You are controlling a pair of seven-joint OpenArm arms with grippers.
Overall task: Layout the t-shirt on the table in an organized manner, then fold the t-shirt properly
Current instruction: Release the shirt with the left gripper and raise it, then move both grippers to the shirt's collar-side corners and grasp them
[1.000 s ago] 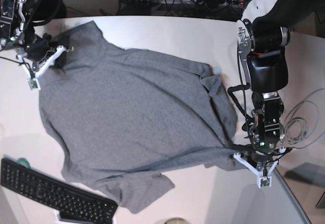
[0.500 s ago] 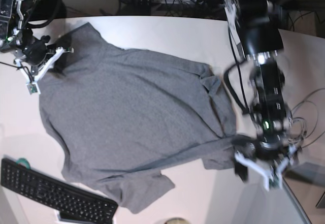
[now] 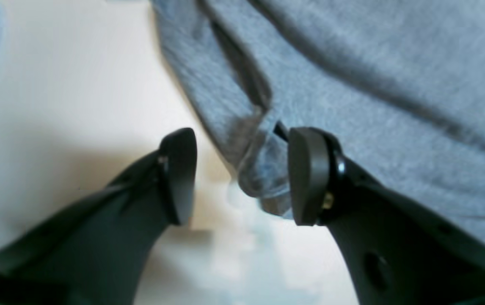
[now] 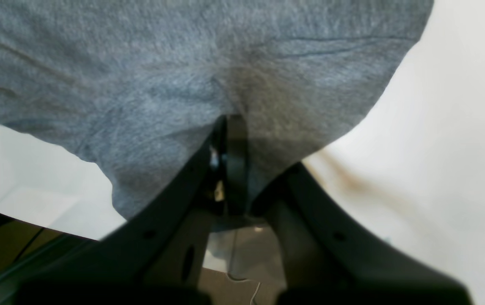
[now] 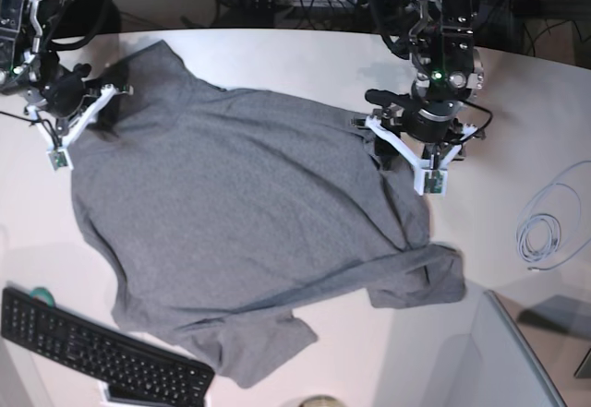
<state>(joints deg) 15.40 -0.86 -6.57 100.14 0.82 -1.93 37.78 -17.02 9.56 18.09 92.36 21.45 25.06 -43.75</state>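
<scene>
**Shirt spread on table; right gripper clamped, left gripper apart**

The t-shirt (image 5: 249, 232) lies spread across the middle of the table (image 5: 305, 52), mostly flat, with creases running through the body. One sleeve lies bunched at the lower right of the base view, and another fold of cloth lies at the lower edge near the keyboard (image 5: 92, 347).

Right gripper (image 5: 97, 102): positioned at the shirt's upper-left corner in the base view. In the right wrist view the gripper (image 4: 230, 140) has its jaws together, pinching a fold of shirt (image 4: 183, 76) cloth. The cloth puckers toward the pinch point.

Left gripper (image 5: 406, 153): positioned above the shirt's right edge in the base view. In the left wrist view the gripper (image 3: 238, 173) has its jaws apart. A rolled edge of the shirt (image 3: 352, 84) sits between the fingers, close against the right-hand finger (image 3: 306, 173). The other finger is over bare table (image 3: 77, 93). This view is blurred; contact with the cloth cannot be confirmed.

A coiled cable (image 5: 545, 227) lies on the table to the right, apart from the shirt.
</scene>
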